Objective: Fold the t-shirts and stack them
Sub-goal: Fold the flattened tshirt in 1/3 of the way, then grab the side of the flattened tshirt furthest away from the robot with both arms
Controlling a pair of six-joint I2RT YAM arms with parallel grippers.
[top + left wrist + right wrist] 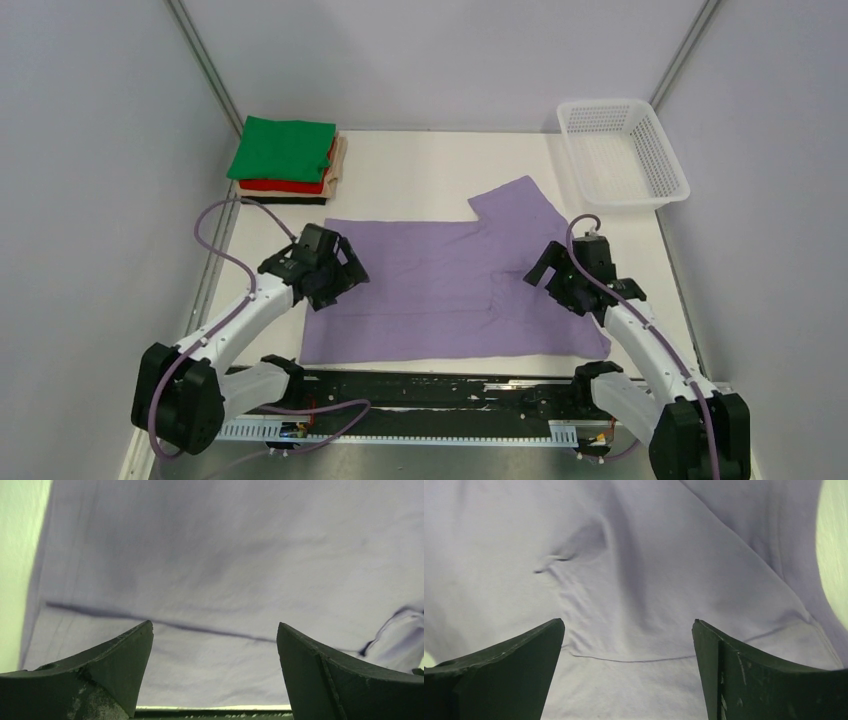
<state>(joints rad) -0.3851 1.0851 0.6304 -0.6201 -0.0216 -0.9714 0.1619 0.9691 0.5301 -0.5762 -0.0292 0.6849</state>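
Note:
A lavender-purple t-shirt (440, 285) lies spread flat in the middle of the table, one short sleeve (520, 205) pointing to the far right. It fills the left wrist view (210, 560) and the right wrist view (634, 580). My left gripper (335, 272) is open and empty over the shirt's left edge. My right gripper (550, 278) is open and empty over the shirt's right part. A stack of folded shirts sits at the far left: green (283, 148) on top, red (282, 185) below it, tan (337, 165) showing at the right side.
A white mesh basket (622, 152) stands at the far right corner. A black rail (420, 395) runs along the near table edge between the arm bases. Grey walls close in on both sides.

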